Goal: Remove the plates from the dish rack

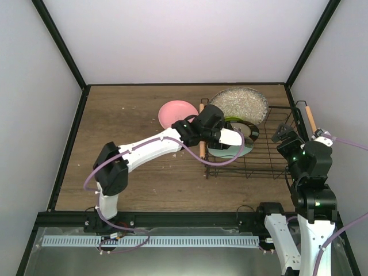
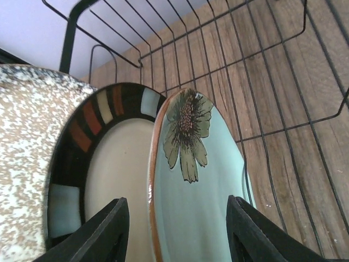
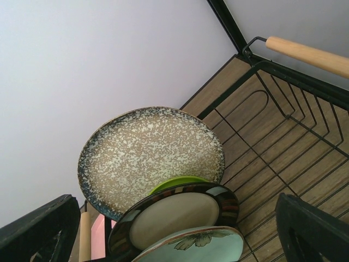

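The dish rack (image 1: 270,167) holds the speckled grey plate (image 1: 238,102), the lime green plate (image 1: 232,119), the cream plate with dark rim (image 1: 248,130) and the mint flower plate (image 1: 230,152), all on edge. The pink plate (image 1: 177,113) lies on the table left of the rack. The pale orange plate is out of view. My left gripper (image 1: 232,140) is open inside the rack. In the left wrist view its fingers (image 2: 103,232) straddle the mint plate (image 2: 191,196), with the cream plate (image 2: 112,164) behind. My right gripper (image 1: 283,134) is open and empty over the rack's right side.
The rack has wooden handles on its left (image 1: 201,146) and right (image 1: 310,118). The right wrist view shows the speckled plate (image 3: 147,153), lime plate (image 3: 174,183), cream plate (image 3: 174,215) and mint plate (image 3: 207,245). White walls enclose the wooden table (image 1: 132,115).
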